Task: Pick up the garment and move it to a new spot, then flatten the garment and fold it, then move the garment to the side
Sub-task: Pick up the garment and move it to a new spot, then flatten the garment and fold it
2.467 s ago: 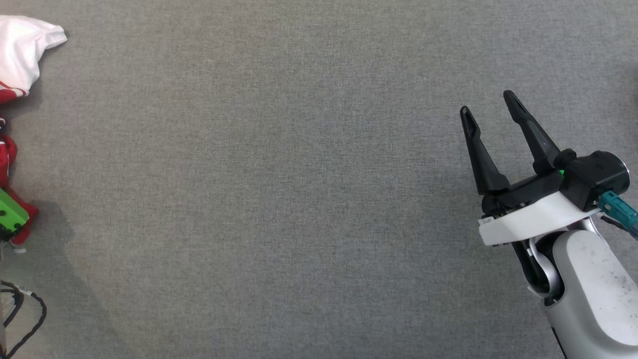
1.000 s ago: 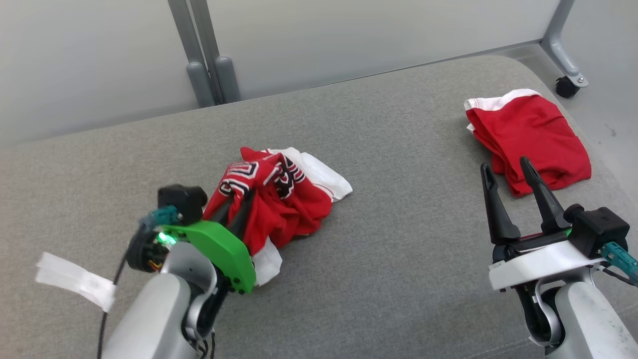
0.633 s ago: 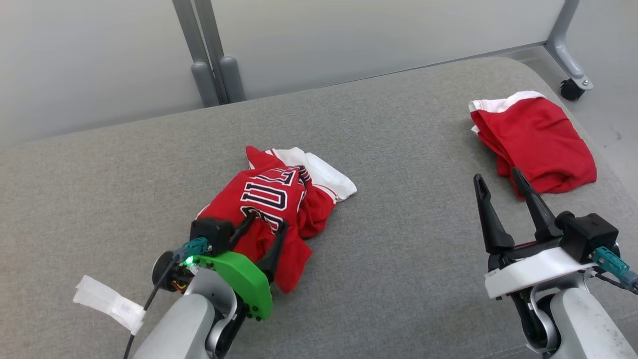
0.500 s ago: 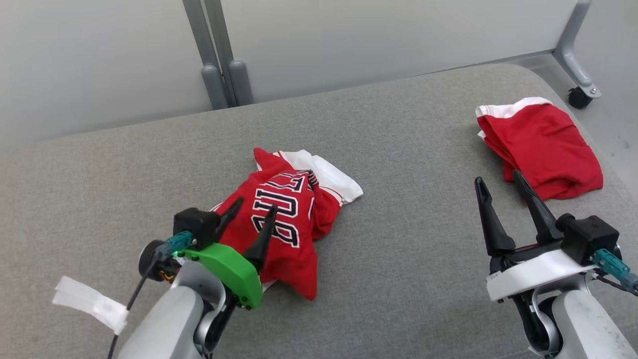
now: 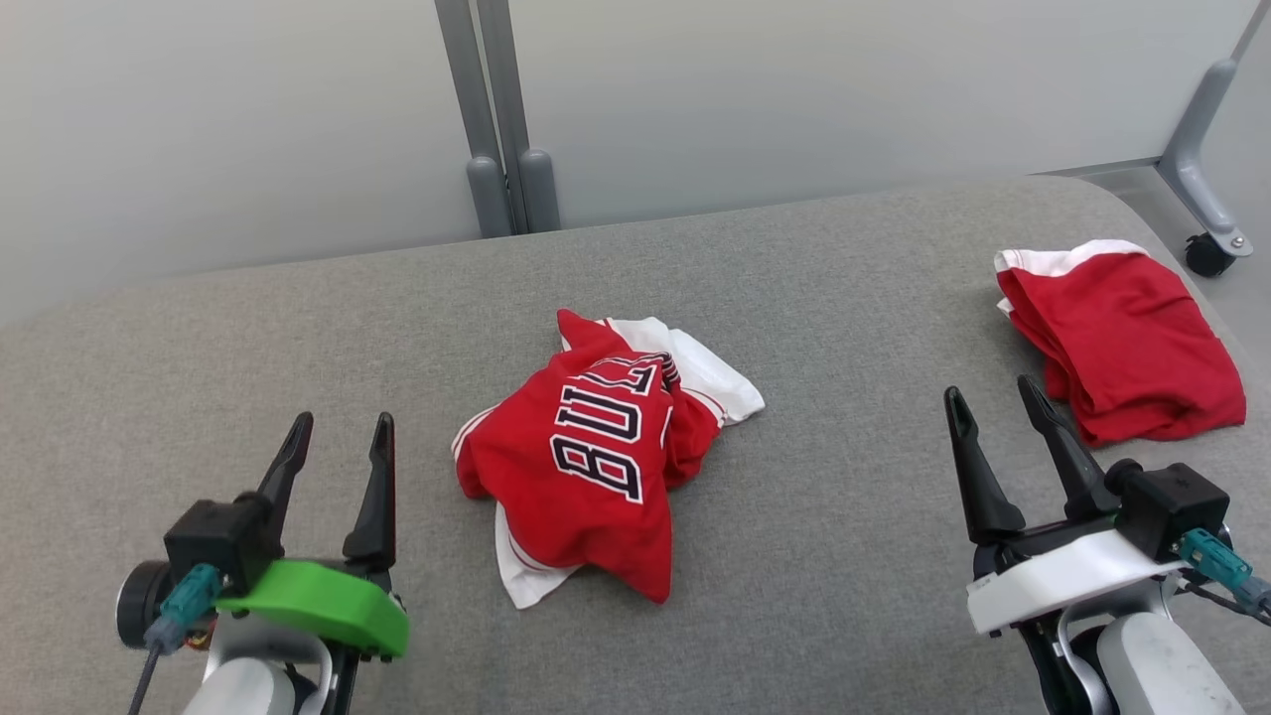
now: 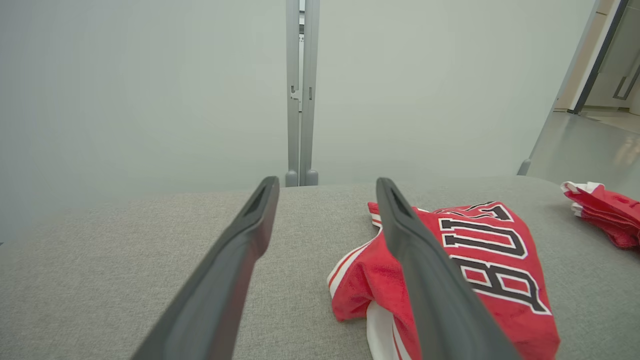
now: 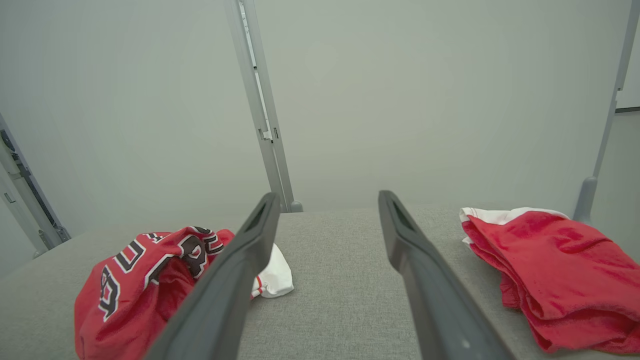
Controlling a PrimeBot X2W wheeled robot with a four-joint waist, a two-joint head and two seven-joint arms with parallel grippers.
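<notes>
Now we log the crumpled red garment (image 5: 596, 477) lying in a heap near the middle of our grey padded surface (image 5: 844, 576), between our two grippers and touching neither. Dark lettering edged in white faces up on its red panel. White fabric shows at the far right corner and again under the near edge.

Our left gripper (image 5: 344, 419) sits at the lower left of the head view, just left of the heap and apart from it, with its fingers pointing away from us. Its jaws stand well apart with nothing between them. In the left wrist view we see grey cloth in the gap, and the garment's left edge shows there too, just left of the right-hand finger.

Our right gripper (image 5: 990, 387) sits at the lower right, its jaws likewise spread and empty. The right wrist view gives us plain grey surface between the fingers, with the garment off to the left.

We note a folded red piece (image 5: 1122, 343) with a white band along its far edge, near the right end of the surface. In the head view it lies just past the right gripper's fingertips, well apart from the heap.

Behind the surface we see pale panels (image 5: 248, 129) joined at paired grey posts (image 5: 501, 119), and a caster wheel (image 5: 1206, 253) on the floor at far right
</notes>
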